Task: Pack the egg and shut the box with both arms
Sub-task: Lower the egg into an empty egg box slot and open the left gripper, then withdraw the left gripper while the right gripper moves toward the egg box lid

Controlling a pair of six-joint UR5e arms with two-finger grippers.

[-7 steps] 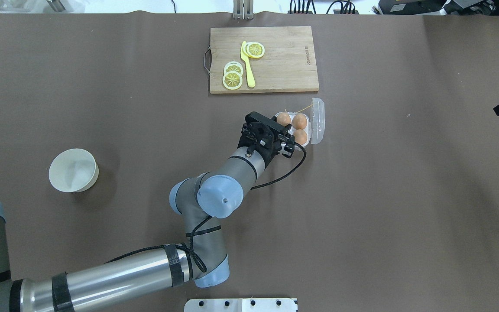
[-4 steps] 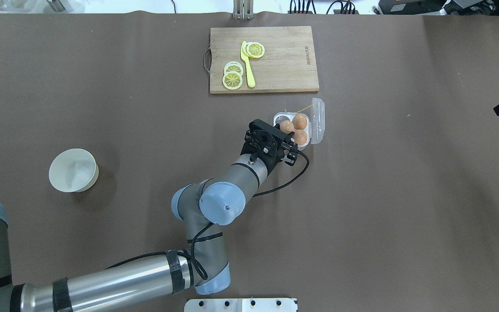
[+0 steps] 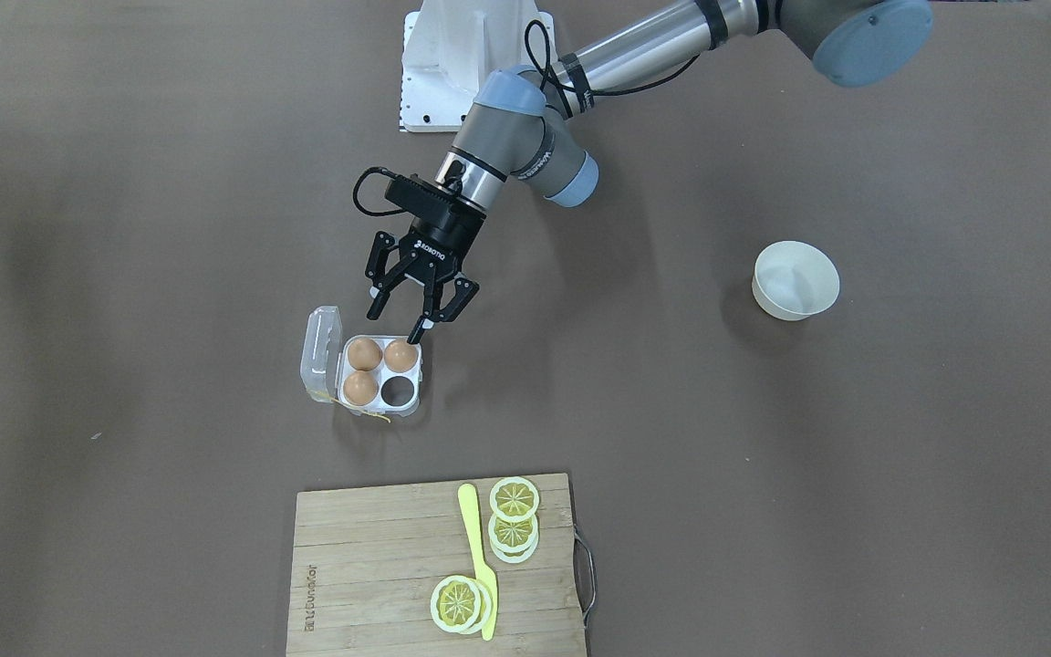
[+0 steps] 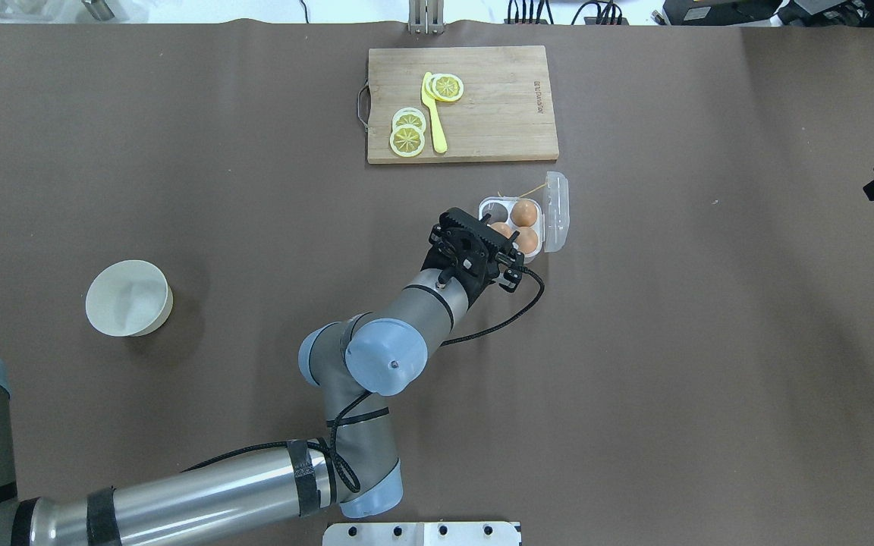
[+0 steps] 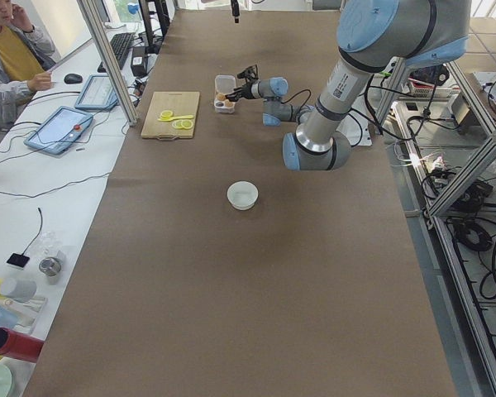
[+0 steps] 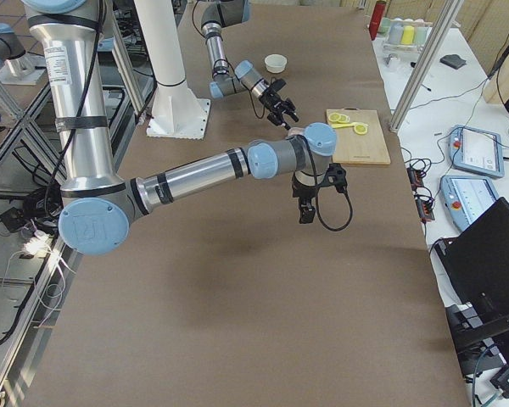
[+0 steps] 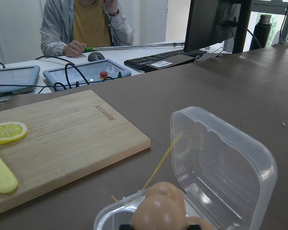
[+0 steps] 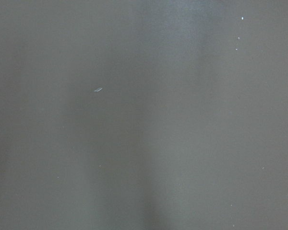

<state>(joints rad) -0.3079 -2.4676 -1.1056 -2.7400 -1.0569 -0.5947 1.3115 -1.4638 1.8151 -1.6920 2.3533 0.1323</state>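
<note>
My left hand [image 3: 396, 324], spread open and empty, hovers over the robot-side edge of the box [image 3: 398, 392], just above the egg [image 3: 400, 355] seated in that near cell, while the upright lid [image 3: 322, 342] stands on the side toward my far-off right hand [image 6: 304, 214], which is empty, though whether its grip is open or closed I cannot tell.

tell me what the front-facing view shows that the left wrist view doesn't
Only the front-facing view: the left claw, open by the carton, and the white bowl. Only the left wrist view: a seated person, a keyboard and a monitor. Both: the carton with eggs and its raised clear lid, the cutting board, a lemon slice and the yellow knife.
</note>
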